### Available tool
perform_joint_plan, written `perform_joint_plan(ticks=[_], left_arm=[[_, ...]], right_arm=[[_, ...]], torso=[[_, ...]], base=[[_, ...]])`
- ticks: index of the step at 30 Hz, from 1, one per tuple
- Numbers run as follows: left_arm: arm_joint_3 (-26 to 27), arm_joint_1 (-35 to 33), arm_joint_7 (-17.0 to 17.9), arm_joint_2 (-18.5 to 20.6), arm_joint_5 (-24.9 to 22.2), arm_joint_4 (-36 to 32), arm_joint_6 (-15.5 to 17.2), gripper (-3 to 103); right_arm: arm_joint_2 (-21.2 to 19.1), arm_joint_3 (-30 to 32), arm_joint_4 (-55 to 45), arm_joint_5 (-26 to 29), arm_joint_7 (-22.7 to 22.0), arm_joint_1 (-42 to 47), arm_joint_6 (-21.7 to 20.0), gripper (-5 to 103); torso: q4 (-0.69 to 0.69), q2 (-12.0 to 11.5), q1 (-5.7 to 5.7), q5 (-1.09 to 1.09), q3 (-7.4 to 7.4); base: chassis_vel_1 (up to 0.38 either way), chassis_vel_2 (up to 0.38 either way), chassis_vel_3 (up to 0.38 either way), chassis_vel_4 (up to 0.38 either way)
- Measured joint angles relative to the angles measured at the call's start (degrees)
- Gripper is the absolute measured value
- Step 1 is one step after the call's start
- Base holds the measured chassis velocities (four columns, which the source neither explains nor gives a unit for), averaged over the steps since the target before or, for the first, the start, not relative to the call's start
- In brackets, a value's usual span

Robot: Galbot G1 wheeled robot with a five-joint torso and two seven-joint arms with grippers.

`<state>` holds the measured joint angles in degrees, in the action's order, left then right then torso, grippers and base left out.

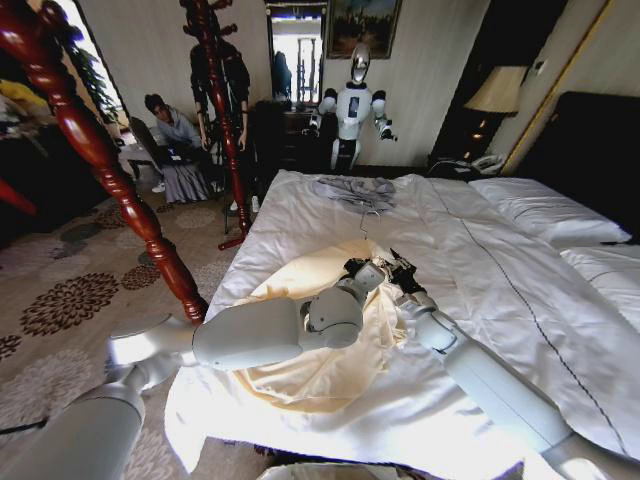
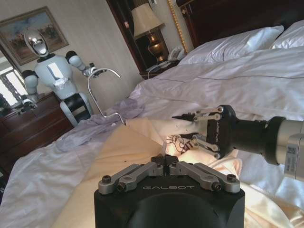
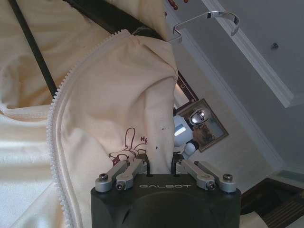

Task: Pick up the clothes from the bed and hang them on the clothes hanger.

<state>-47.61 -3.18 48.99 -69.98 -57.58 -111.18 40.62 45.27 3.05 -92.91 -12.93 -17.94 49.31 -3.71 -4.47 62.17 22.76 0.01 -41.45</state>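
Left end effector (image 2: 166, 161) pinched on cream clothes (image 1: 320, 375), right end effector (image 3: 160, 167) likewise — hanger hook (image 3: 209, 21) above, bed (image 1: 500, 270) beneath.

"GALBOT" stands on both end effector housings; "Hi" on the T-shirt (image 3: 137, 137).

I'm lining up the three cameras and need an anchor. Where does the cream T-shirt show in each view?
Head view: the cream T-shirt lies on the near part of the bed, under both arms.
Left wrist view: the T-shirt spreads just beyond the left claw.
Right wrist view: the T-shirt is pinched in the right claw.
Shared landmark: the white robot figure by the far wall.
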Motion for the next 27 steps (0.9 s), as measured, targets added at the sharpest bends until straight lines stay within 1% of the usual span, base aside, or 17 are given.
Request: perform_joint_plan(ticks=[3, 5, 6, 7, 8, 11, 12, 14, 15, 17, 19, 20, 21, 22, 24, 26, 27], left_arm=[[-0.2, -0.9, -1.0, 1.6, 0.0, -0.8, -0.1, -3], [-0.3, -1.7, -1.4, 2.8, 0.0, -1.6, -0.2, 5], [-0.3, -2.0, -1.4, 3.5, 0.0, -1.9, -0.2, 5], [-0.3, -2.4, -1.5, 4.2, 0.0, -2.4, -0.2, 11], [-0.3, -2.4, -1.5, 4.2, 0.0, -2.4, -0.2, 11], [-0.1, -3.8, -3.9, 6.4, 1.1, -4.1, -1.2, 26], [-0.1, -3.8, -3.9, 6.4, 1.1, -4.1, -1.2, 26], [0.3, -4.4, -7.1, 7.7, 3.2, -5.4, -2.4, 38], [0.5, -4.5, -8.3, 8.1, 4.0, -6.1, -3.1, 38], [1.1, -5.0, -9.3, 8.7, 4.5, -7.2, -4.0, 49], [2.1, -5.3, -9.8, 9.1, 4.5, -8.2, -4.4, 54], [2.6, -5.3, -10.1, 9.3, 4.5, -8.6, -4.6, 54], [3.5, -5.1, -10.6, 9.8, 4.4, -9.2, -4.8, 60], [4.6, -4.3, -11.2, 10.6, 4.1, -9.6, -5.1, 71], [5.4, -3.7, -11.8, 11.3, 3.8, -9.8, -5.2, 71], [7.3, -2.5, -14.1, 13.4, 2.2, -9.8, -5.9, 81], [7.3, -2.5, -14.1, 13.4, 2.2, -9.8, -5.9, 81]], right_arm=[[0.4, 0.5, -0.5, -1.0, -0.4, 0.7, 0.3, 20], [0.8, 1.1, -0.5, -2.1, -1.0, 1.0, 0.9, 20], [1.0, 1.5, -0.5, -2.6, -1.1, 1.2, 1.2, 20], [1.1, 1.9, -0.5, -3.3, -1.3, 1.3, 1.7, 20], [1.1, 1.9, -0.5, -3.3, -1.3, 1.3, 1.7, 20], [1.2, 2.5, -0.5, -5.3, -1.7, 1.3, 3.4, 20], [1.2, 2.5, -0.5, -5.3, -1.7, 1.3, 3.4, 20], [1.4, 2.5, -0.5, -5.6, -2.2, 1.2, 4.1, 20], [1.6, 2.5, -0.6, -5.6, -2.5, 1.2, 4.2, 20], [2.1, 2.3, -0.7, -5.4, -3.0, 1.1, 4.6, 20], [2.5, 2.0, -0.9, -5.0, -3.4, 1.0, 4.7, 20], [2.7, 1.9, -1.0, -4.8, -3.5, 1.0, 4.8, 20], [3.0, 1.8, -1.1, -4.7, -3.7, 1.1, 5.0, 20], [3.1, 1.8, -1.2, -4.7, -3.8, 1.3, 5.1, 20], [3.2, 1.8, -1.2, -4.8, -3.9, 1.5, 5.4, 20], [3.3, 1.8, -1.2, -5.0, -3.9, 1.8, 5.7, 20], [3.3, 1.8, -1.2, -5.0, -3.9, 1.8, 5.7, 20]], torso=[[0.01, 0.0, 0.0, 0.0, 0.0], [0.01, 0.0, 0.0, 0.0, 0.0], [0.0, 0.0, 0.0, 0.0, 0.0], [0.0, 0.0, 0.0, 0.0, 0.0], [0.0, 0.0, 0.0, 0.0, 0.0], [0.01, 0.0, 0.0, -0.01, 0.0], [0.01, 0.0, 0.0, -0.01, 0.0], [0.01, 0.0, 0.0, -0.01, 0.0], [0.01, 0.0, 0.0, -0.01, 0.0], [0.0, 0.0, 0.0, -0.02, 0.0], [0.01, 0.0, 0.0, -0.01, 0.0], [0.01, 0.0, 0.0, -0.01, 0.0], [0.01, 0.0, 0.0, -0.02, 0.0], [0.0, 0.0, 0.0, -0.02, 0.0], [0.0, 0.0, 0.0, -0.01, 0.0], [-0.01, 0.0, 0.0, -0.01, 0.0], [-0.01, 0.0, 0.0, -0.01, 0.0]], base=[[0.0, 0.0, 0.0, 0.0], [0.0, 0.0, 0.0, 0.0], [0.0, 0.0, 0.0, 0.0], [0.0, 0.0, 0.0, 0.0], [0.0, 0.0, 0.0, 0.0], [0.0, 0.0, 0.0, 0.0], [0.0, 0.0, 0.0, 0.0], [0.0, 0.0, 0.0, 0.0], [0.0, 0.0, 0.0, 0.0], [0.0, 0.0, 0.0, 0.0], [0.0, 0.0, 0.0, 0.0], [0.0, 0.0, 0.0, 0.0], [0.0, 0.0, 0.0, 0.0], [0.0, 0.0, 0.0, 0.0], [0.0, 0.0, 0.0, 0.0], [0.0, 0.0, 0.0, 0.0], [0.0, 0.0, 0.0, 0.0]])
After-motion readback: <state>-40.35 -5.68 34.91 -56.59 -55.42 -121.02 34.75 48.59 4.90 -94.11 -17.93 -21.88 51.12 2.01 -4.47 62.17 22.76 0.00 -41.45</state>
